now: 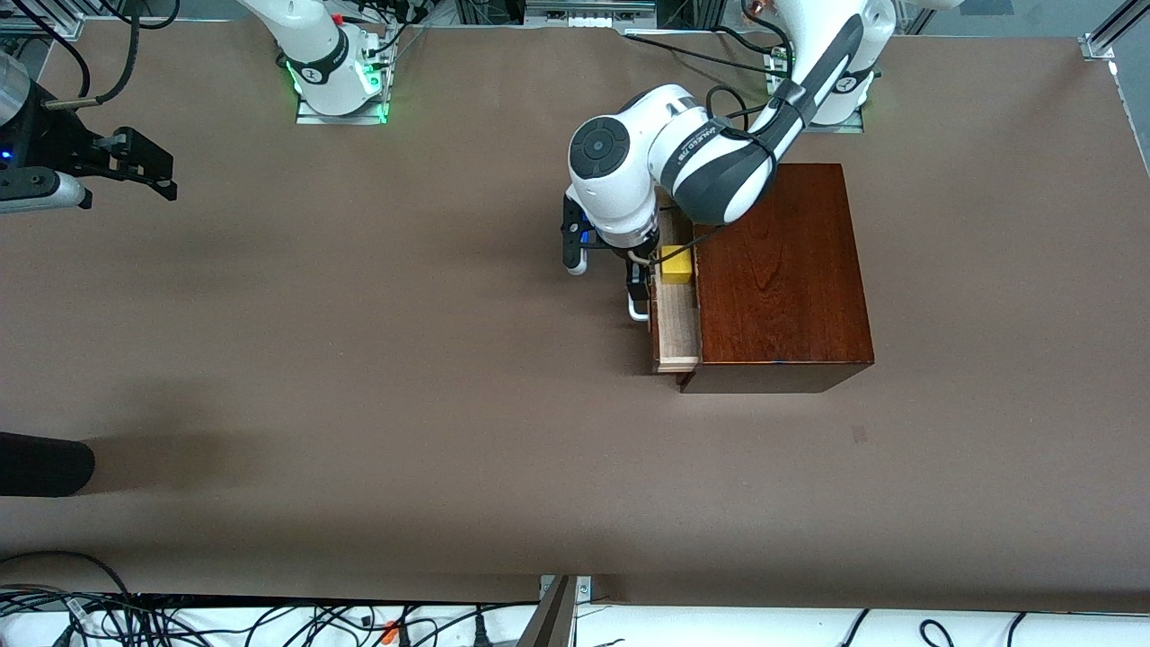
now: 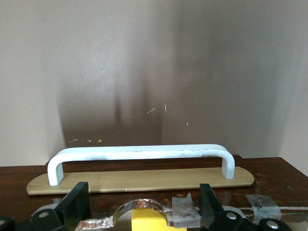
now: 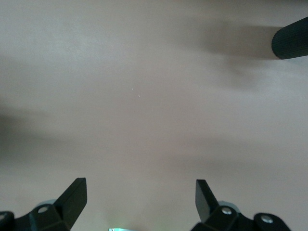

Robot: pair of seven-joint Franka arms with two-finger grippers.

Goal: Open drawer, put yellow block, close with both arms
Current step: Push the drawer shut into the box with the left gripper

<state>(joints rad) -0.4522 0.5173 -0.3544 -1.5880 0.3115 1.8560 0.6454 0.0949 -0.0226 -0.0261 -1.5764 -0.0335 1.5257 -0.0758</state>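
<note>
The drawer (image 1: 676, 328) stands partly pulled out of the wooden box (image 1: 780, 270), its pale tray showing at the box's side toward the right arm's end of the table, with the white handle (image 2: 139, 156) on its dark front. At the view's left edge the right arm waits, its wrist pointing straight down above bare table (image 1: 359, 359). The right gripper (image 1: 148, 171) hangs there with its fingers (image 3: 72, 199) spread wide and nothing between them. Toward the middle of the view, the left arm reaches down from its base, elbow bent above the box's corner, wrist pointing straight down over the open tray. The left gripper (image 1: 649, 261) hovers over the drawer with its fingers (image 2: 77, 204) parted, and the yellow block (image 1: 676, 265) sits in the tray just below them. In the left wrist view the block shows between the spread fingers, with neither fingertip seen touching it.
</note>
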